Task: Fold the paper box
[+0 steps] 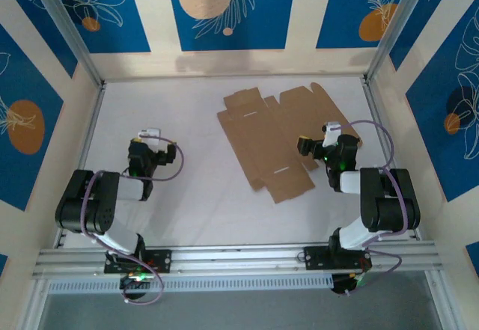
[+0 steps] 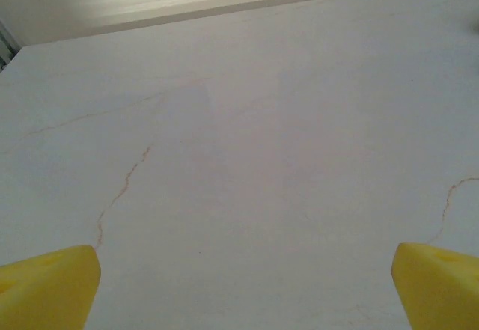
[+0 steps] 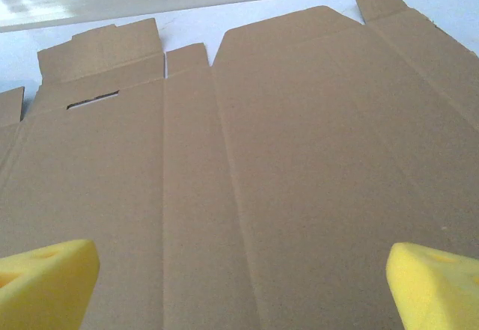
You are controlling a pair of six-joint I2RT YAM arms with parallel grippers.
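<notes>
The paper box [image 1: 273, 139] is a flat brown die-cut sheet with flaps, tabs and creases, lying unfolded on the white table, right of centre. In the right wrist view the sheet [image 3: 284, 158] spreads under and ahead of the camera, a slot cut near its far left flap. My right gripper [image 1: 327, 144] hovers over the sheet's right edge, open, its yellow fingertips [image 3: 49, 281] wide apart with nothing between them. My left gripper [image 1: 155, 147] is open too, well left of the sheet, above bare table [image 2: 247, 158], yellow fingertips [image 2: 45, 289] spread wide.
The white table [image 1: 187, 195] is walled on the back and both sides by cream panels with blue patterned squares [image 1: 224, 8]. Metal posts [image 1: 389, 27] stand at the back corners. An aluminium rail [image 1: 239, 257] runs along the near edge, holding both arm bases.
</notes>
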